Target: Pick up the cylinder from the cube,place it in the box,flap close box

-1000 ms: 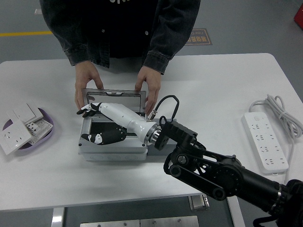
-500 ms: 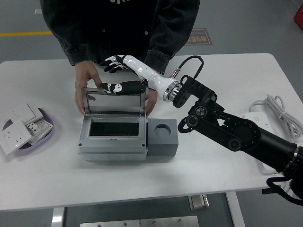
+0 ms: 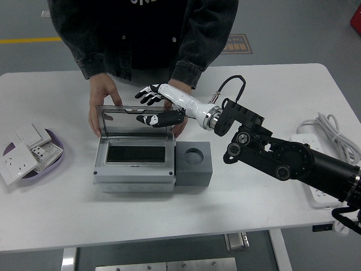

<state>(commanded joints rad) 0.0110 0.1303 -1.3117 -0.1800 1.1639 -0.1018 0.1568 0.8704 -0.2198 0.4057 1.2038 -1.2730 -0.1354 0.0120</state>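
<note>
Right hand [image 3: 158, 104]: fingers spread, holding nothing, at the top edge of the raised lid [image 3: 133, 120].
Box [image 3: 134, 161]: open, dark interior; whether the cylinder lies inside cannot be told.
Cube [image 3: 194, 164]: grey, touching the box's right side, its round socket vacant.
Person: hands [image 3: 104, 101] steady the lid from behind.
Table [image 3: 169, 209]: white; plate of wall sockets [image 3: 27, 153] far left, power strip [image 3: 317, 169] far right.
Room: grey floor, yellow line.

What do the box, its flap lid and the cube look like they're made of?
The box looks like light grey moulded plastic, matte, with corner screws. Its lid seems clear or smoked plastic: it is glossy and reflective inside a grey frame. The cube is dark grey and matte, plastic or painted metal; the view cannot settle which.
</note>
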